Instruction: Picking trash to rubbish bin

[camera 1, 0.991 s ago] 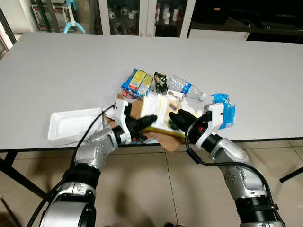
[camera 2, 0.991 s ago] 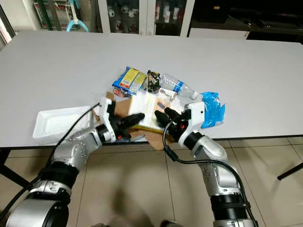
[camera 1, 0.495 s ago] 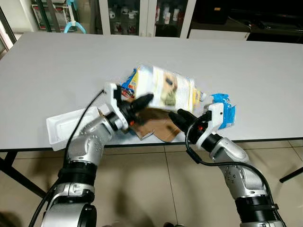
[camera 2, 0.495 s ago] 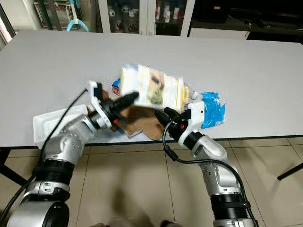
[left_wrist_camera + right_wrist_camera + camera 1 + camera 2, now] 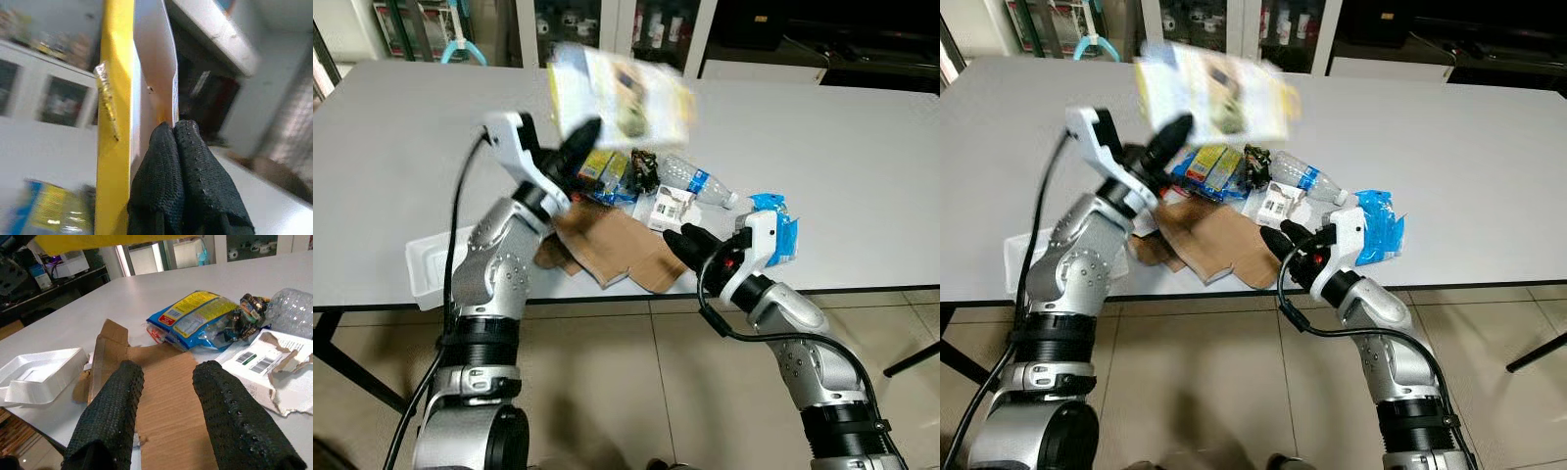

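Observation:
My left gripper (image 5: 583, 130) is raised high over the table and shut on the edge of a flat yellow-and-white package (image 5: 619, 96), which is blurred in the air; in the wrist view the closed fingertips (image 5: 182, 147) pinch that package (image 5: 117, 98). My right gripper (image 5: 688, 241) is open, low over the front edge of the table, its fingers (image 5: 117, 401) apart above a flat brown cardboard piece (image 5: 617, 243). Behind it lie a blue-and-yellow snack bag (image 5: 605, 168), a dark wrapper (image 5: 644, 168), a clear plastic bottle (image 5: 695, 181) and torn white paper with barcodes (image 5: 671, 208).
A blue plastic bag (image 5: 785, 233) lies beside my right wrist. A white foam tray (image 5: 429, 266) sits at the front left, partly behind my left arm. The grey table (image 5: 822, 137) stretches wide; glass cabinets stand behind it and tiled floor lies below its front edge.
My left arm has lifted the yellow-and-white package off the pile, up and to the left, uncovering the cardboard and the torn paper. My right gripper has stayed in place.

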